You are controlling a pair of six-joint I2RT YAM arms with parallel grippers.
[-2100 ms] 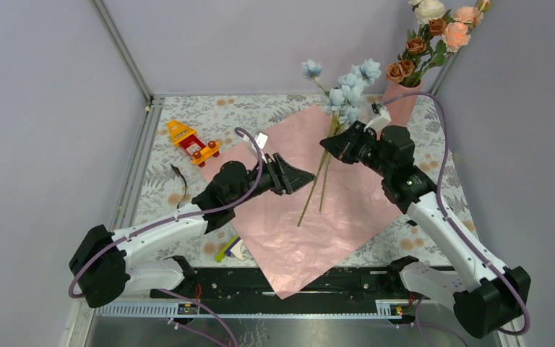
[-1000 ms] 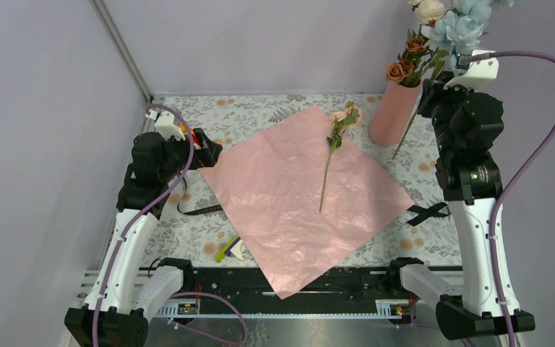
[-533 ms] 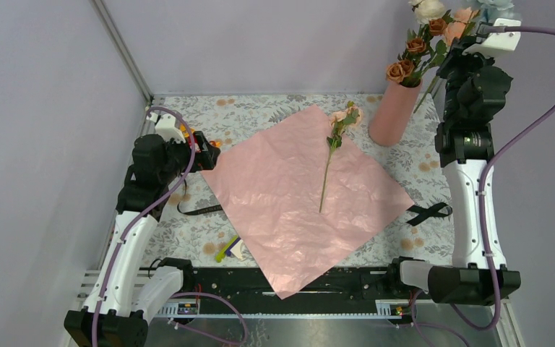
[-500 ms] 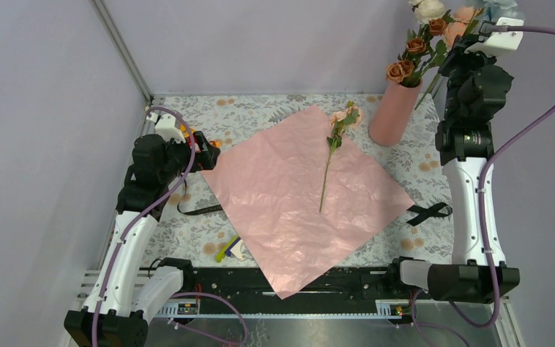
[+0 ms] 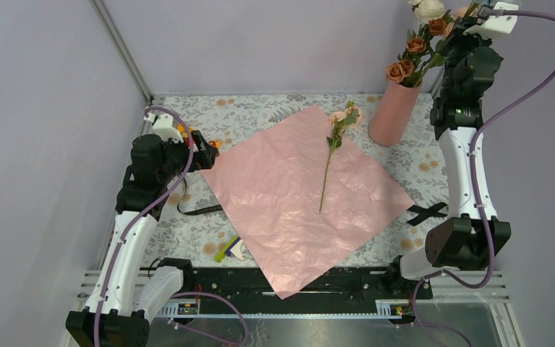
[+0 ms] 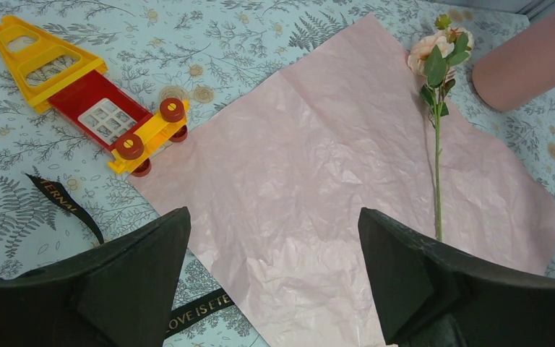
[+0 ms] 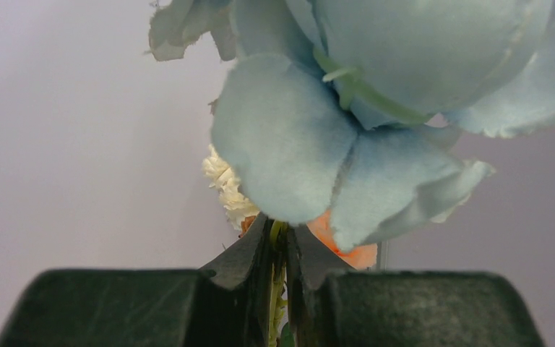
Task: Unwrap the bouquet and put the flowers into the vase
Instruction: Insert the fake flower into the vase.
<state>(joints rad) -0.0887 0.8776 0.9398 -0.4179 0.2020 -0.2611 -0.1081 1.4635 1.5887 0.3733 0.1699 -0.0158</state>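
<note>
Top camera: fixed above and behind the arm bases, angled down over the whole table (image 5: 274, 108).

Left wrist camera: mid-height, angled down past the left gripper (image 6: 273, 224). It shares the pink paper (image 6: 318, 181) and the lone flower (image 6: 437, 144) with the top view.

Right wrist camera: held high, facing the wall (image 7: 79, 144), very close to a blue flower (image 7: 296, 137).

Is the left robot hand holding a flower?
No, the left gripper is open and empty, and the one flower lies on the pink paper.
</note>
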